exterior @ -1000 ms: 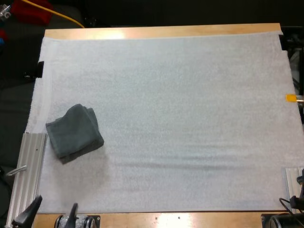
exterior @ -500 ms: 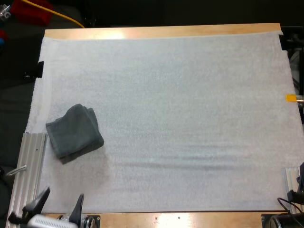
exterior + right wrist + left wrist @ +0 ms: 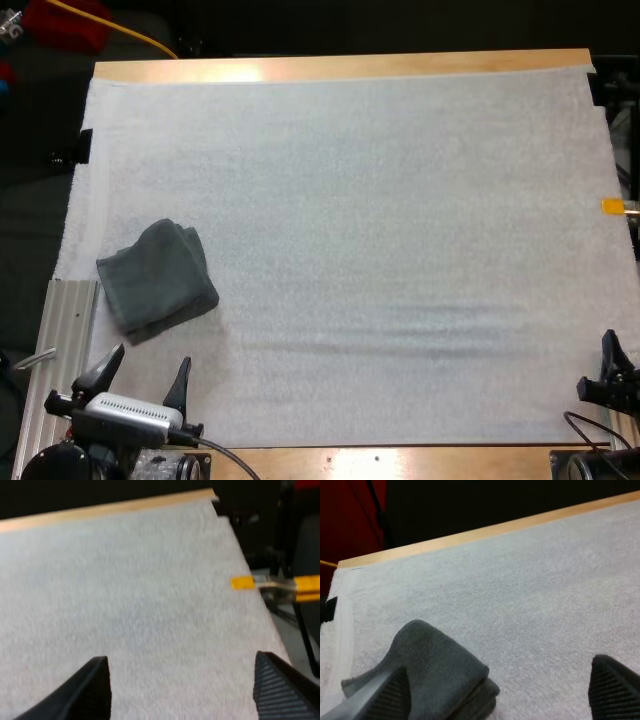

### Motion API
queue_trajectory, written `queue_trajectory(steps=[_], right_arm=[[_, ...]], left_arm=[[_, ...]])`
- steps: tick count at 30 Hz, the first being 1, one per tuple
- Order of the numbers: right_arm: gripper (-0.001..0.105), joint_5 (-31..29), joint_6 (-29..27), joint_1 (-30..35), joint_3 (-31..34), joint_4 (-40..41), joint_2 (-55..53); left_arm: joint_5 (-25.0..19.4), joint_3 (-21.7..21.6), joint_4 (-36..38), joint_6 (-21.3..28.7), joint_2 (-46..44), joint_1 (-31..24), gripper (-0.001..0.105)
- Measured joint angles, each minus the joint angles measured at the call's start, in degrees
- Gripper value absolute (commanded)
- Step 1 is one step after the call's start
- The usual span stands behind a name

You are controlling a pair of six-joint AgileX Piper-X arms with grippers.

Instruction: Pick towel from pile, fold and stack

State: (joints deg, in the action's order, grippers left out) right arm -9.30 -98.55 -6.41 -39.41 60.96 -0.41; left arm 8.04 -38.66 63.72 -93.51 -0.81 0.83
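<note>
Left-centre of the high view: dark grey-green towel (image 3: 158, 278), loosely folded, lying on the white mat (image 3: 380, 220) near its left edge.
Left gripper (image 3: 147, 368): lower left, fingers spread, holding nothing, just short of the towel's near side.
Right gripper (image 3: 182, 685): lower right edge, fingers apart over bare mat, holding nothing.
Table (image 3: 340, 67): wood strip along the top.

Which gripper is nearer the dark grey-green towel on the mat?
Left. The left gripper hovers open just short of the dark grey-green towel; the right gripper is across the white mat, at its right edge.
</note>
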Motion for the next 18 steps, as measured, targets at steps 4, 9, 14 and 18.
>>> queue_trajectory(steps=[4, 9, 14, 18], right_arm=[[0.06, 0.0, 0.0, 0.0, 1.64, -0.26, 0.0], [0.06, -0.15, 0.0, 0.0, 3.47, -0.34, 0.0], [0.06, -0.29, 0.0, 0.0, 5.78, -0.41, 0.0], [0.06, -0.35, 0.0, 0.0, 8.57, -0.41, 0.0]], left_arm=[[0.0, 1.96, -0.84, 0.0, 0.0, 0.0, 0.071], [0.0, 4.9, -0.84, 0.0, 0.0, 0.0, 0.071], [0.0, 7.78, -1.35, 0.0, 0.08, 0.0, 0.071], [0.0, 7.81, -1.27, 0.0, 0.08, 0.0, 0.071]])
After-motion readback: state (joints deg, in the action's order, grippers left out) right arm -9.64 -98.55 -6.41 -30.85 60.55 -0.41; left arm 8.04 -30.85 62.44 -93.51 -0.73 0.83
